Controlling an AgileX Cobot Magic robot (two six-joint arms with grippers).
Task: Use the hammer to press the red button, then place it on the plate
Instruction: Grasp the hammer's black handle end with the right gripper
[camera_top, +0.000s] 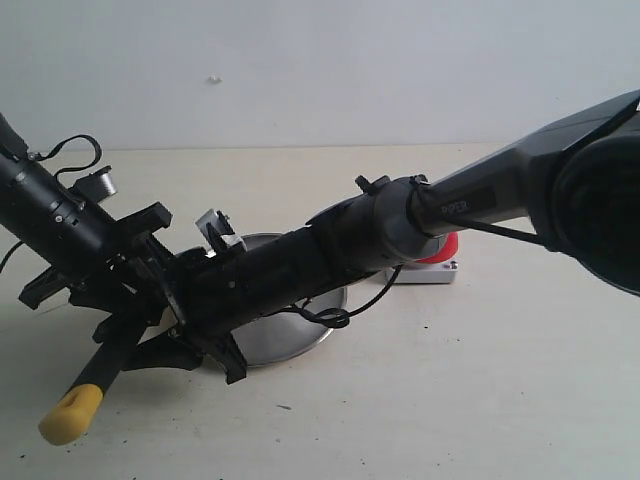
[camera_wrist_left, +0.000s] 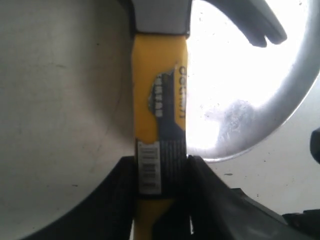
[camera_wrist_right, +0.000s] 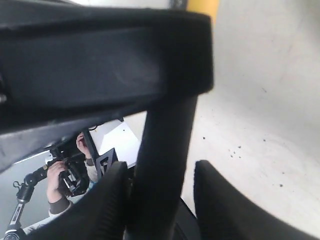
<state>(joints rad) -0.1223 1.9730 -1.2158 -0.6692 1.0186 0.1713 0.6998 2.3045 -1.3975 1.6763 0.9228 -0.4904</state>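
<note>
Yellow at its butt and black along the grip, the hammer (camera_top: 98, 380) slanted up from low over the pale table (camera_top: 470, 400) toward the plate (camera_top: 285, 342), its head hidden in the exterior view behind two crowded black grippers. Clamped on the yellow-and-black handle at the barcode label, some way below the steel head, the left gripper (camera_wrist_left: 160, 165), one finger (camera_wrist_left: 117, 200) pressed to each side. Head and claw (camera_wrist_left: 250, 22) over the brushed silver plate, bright with glare; impossible to tell whether touching the metal. Astride the black stretch of the handle, the right gripper (camera_wrist_right: 161, 167), carried by an arm (camera_top: 430, 215) stretched across from the right side, one jaw on either side of the grip; cannot tell whether squeezing it or only standing close around it. In the right wrist view, a broad black bar of hardware (camera_wrist_right: 100, 65) crossing in front of the handle, the yellow-and-black part toward the head showing beyond it. Plate flat on the table, partly covered by the right arm in the exterior view. Beyond the plate to the right, the red button (camera_top: 447, 248) on its light-grey base (camera_top: 432, 273), partly hidden behind the same arm and well apart from the hammer. Yellow end clear of both grippers at the lower left, close over the table.
</note>
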